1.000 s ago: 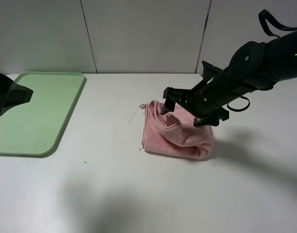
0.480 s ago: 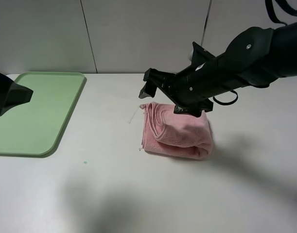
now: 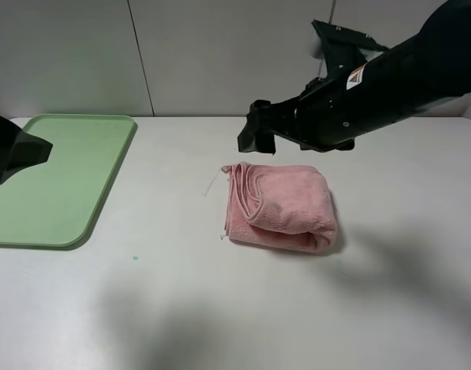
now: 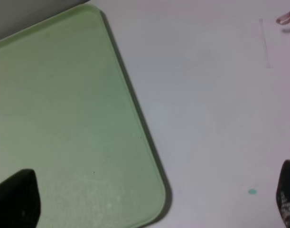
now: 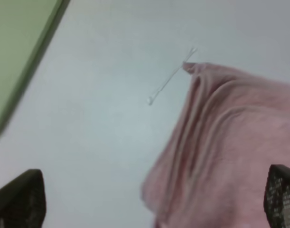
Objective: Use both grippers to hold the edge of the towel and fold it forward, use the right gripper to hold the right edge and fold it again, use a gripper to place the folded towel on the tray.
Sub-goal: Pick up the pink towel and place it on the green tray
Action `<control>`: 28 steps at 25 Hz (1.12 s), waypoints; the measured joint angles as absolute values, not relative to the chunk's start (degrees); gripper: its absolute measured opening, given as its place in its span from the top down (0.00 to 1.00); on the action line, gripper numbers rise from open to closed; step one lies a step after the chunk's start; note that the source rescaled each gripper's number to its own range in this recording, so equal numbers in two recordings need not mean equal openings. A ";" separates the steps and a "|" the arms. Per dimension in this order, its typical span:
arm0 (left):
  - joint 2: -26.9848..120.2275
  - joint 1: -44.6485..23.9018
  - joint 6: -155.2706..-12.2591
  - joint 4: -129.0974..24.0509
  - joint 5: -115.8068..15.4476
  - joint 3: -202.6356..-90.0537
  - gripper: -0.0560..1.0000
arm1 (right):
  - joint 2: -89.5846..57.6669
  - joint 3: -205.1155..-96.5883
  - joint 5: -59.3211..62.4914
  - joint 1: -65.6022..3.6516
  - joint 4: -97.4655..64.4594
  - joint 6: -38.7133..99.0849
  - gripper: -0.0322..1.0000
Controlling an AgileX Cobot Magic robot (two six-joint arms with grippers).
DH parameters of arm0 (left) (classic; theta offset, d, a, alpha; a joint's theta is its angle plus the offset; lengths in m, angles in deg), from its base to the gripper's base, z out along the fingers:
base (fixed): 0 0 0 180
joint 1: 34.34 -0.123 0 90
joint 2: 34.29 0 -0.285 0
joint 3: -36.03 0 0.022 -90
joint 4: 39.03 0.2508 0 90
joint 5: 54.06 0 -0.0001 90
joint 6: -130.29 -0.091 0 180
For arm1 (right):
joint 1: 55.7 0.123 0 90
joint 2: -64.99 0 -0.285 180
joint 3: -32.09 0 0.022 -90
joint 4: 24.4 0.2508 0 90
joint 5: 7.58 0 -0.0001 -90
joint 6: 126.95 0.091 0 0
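The pink towel [image 3: 281, 206] lies folded into a thick bundle on the white table, right of centre, and nothing touches it. My right gripper [image 3: 256, 140] hangs open in the air above and just behind the bundle's far left corner. In the right wrist view its two fingers stand wide apart, with the towel [image 5: 230, 142] below them and the right gripper [image 5: 149, 199] empty. My left gripper [image 3: 23, 150] hovers open over the light-green tray [image 3: 58, 185] at the far left. The left gripper [image 4: 152, 199] holds nothing above the tray [image 4: 64, 118]; a corner of the towel [image 4: 287, 19] just shows.
A thin white thread [image 3: 212, 183] lies on the table just left of the towel; the thread [image 5: 171, 78] also shows from the right wrist. A small teal speck [image 3: 135, 257] sits near the tray's front corner. A grey panelled wall [image 3: 220, 54] closes the back.
My right gripper has lifted off the towel, rising and drawing back toward the wall. The towel's upper fold has settled flat. The left arm has not moved.
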State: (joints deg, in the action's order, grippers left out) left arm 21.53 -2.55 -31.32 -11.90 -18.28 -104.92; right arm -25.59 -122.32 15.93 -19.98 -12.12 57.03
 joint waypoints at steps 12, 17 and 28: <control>21.53 -2.55 -31.32 -11.90 -18.28 -104.92 0.00 | -18.28 -122.32 42.85 -28.13 -29.08 54.94 0.00; 21.53 -2.55 -31.32 -11.90 -18.28 -104.92 0.00 | -16.99 -122.32 50.72 -32.65 -32.78 54.52 0.00; 21.53 -2.55 -31.32 -11.90 -18.28 -104.92 0.00 | -5.57 -117.20 54.40 -42.42 -34.32 55.20 0.00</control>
